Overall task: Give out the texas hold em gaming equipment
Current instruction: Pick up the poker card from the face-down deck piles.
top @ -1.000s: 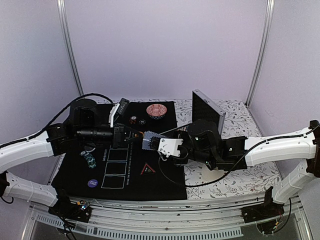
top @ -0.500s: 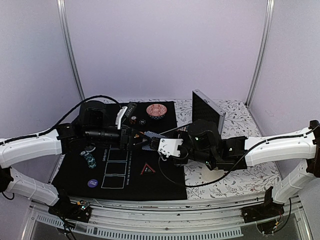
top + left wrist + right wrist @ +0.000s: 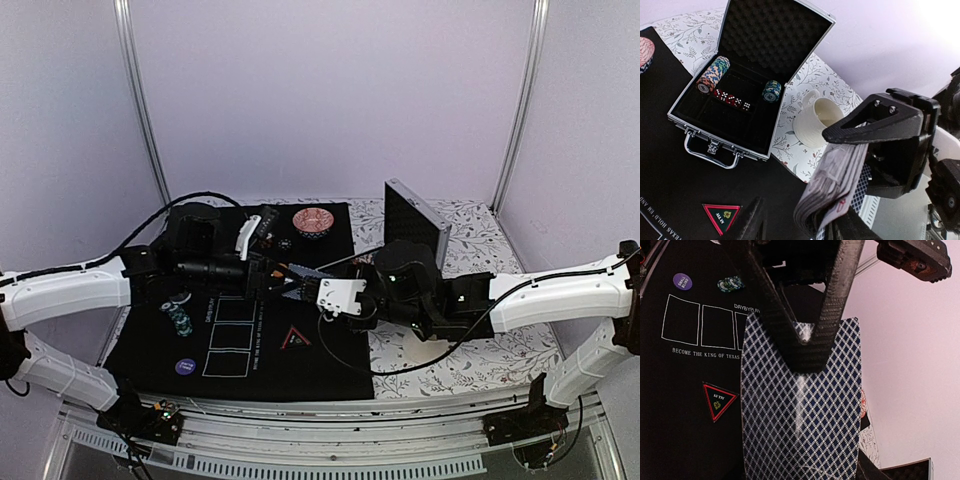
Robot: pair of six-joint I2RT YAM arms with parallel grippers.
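Note:
My right gripper (image 3: 310, 286) is shut on a thick deck of playing cards (image 3: 832, 177), held above the black mat. The top card's blue diamond back (image 3: 802, 410) fills the right wrist view. My left gripper (image 3: 802, 225) stands open around the deck's free end. One of its fingers (image 3: 805, 315) lies across the card back, and one card with a red pip is peeled slightly away. A red triangle marker (image 3: 721, 217) lies on the mat (image 3: 330, 370). Striped chips (image 3: 180, 318) and a purple disc (image 3: 185, 367) sit at the mat's left.
An open metal case (image 3: 705, 150) holds chip stacks (image 3: 712, 75) and dice (image 3: 732, 98). A white cup (image 3: 815, 117) stands beside it on the flowered cloth. A red patterned bowl (image 3: 313, 220) and two small discs (image 3: 268, 240) sit at the mat's far edge.
The left arm has moved right to the deck. Its jaws, shut a second ago, have opened and now straddle the cards' end. The right arm has stayed put.

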